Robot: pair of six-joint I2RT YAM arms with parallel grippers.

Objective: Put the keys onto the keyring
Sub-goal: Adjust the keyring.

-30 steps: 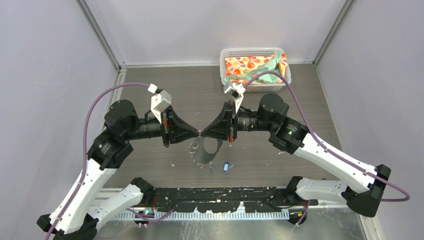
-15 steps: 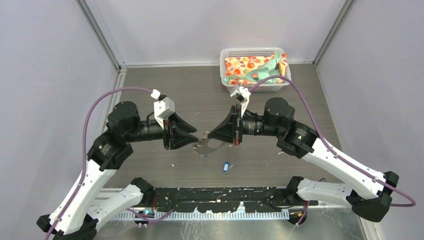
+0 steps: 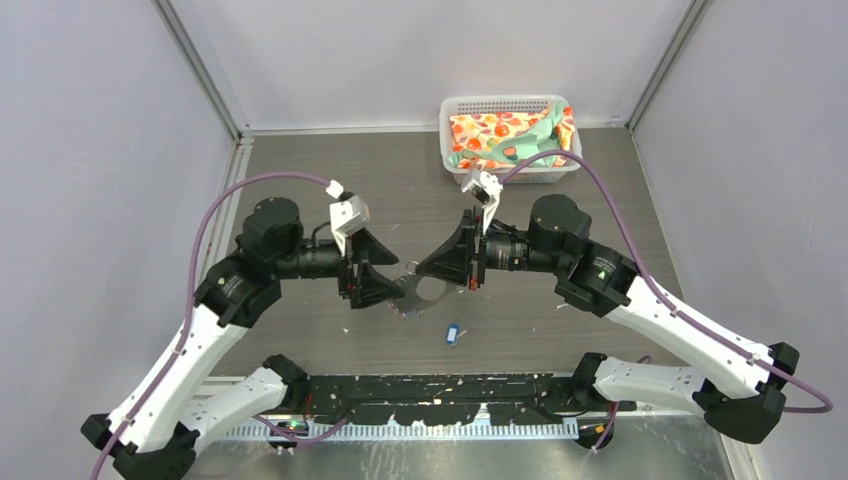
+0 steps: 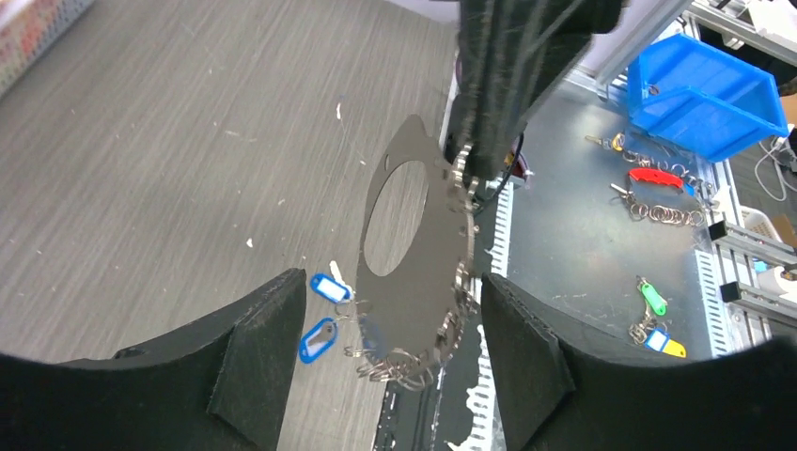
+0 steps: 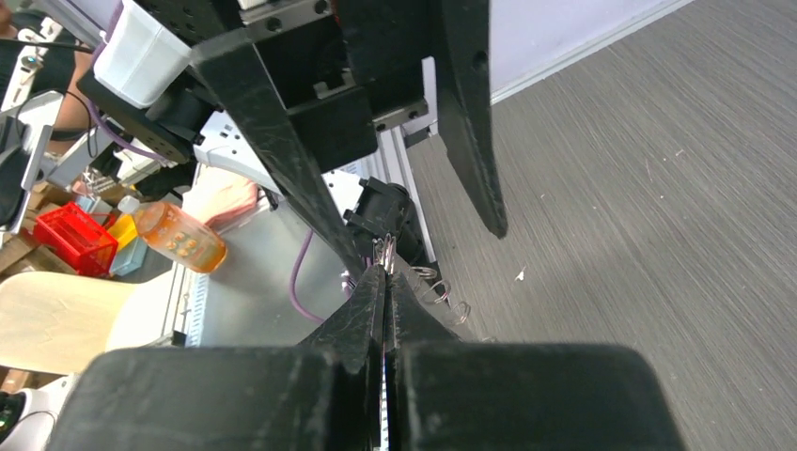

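Note:
My right gripper is shut on the keyring, a flat grey loop with a silvery toothed rim, and holds it above the table. Small wire rings hang along its lower edge. My left gripper is open, its fingers on either side of the loop and the rim close to its right finger. Two blue keys show below the loop. One key lies on the table. Whether the other hangs from a small ring, I cannot tell.
A white basket holding patterned cloth stands at the back right of the table. A black rail runs along the near edge. Beyond it, the left wrist view shows a blue bin and loose key bunches.
My left gripper has opened from shut to wide and let go of the keyring, and its arm has shifted right. My right gripper has kept its hold.

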